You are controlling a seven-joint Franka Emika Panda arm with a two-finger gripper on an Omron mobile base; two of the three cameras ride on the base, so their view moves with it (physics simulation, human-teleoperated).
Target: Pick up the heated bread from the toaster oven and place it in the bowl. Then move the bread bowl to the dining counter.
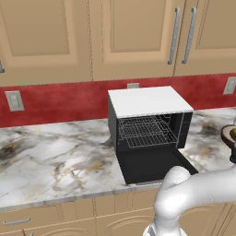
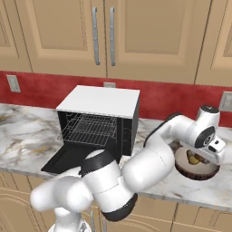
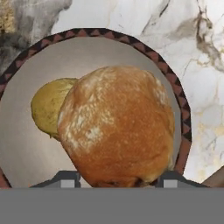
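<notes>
The heated bread (image 3: 118, 124), a golden-brown roll, fills the gap between my gripper (image 3: 117, 180) fingers, which are shut on it, just above the bowl (image 3: 26, 144). A smaller yellowish lump (image 3: 48, 105) lies in the bowl beside the roll. In the right base view my hand (image 2: 206, 140) hangs over the dark bowl (image 2: 199, 172) on the marble counter, right of the toaster oven (image 2: 97, 106). The toaster oven (image 1: 147, 103) stands with its door (image 1: 152, 166) dropped open and its wire rack (image 1: 145, 131) bare. The bowl (image 1: 229, 133) peeks in at the right edge. The dining counter is out of view.
A red backsplash with outlets (image 1: 14, 100) and tan upper cabinets (image 1: 133, 37) back the marble counter (image 1: 55, 156). The open oven door overhangs the counter's front edge. My arm (image 2: 149, 167) arcs across in front of the oven's right side.
</notes>
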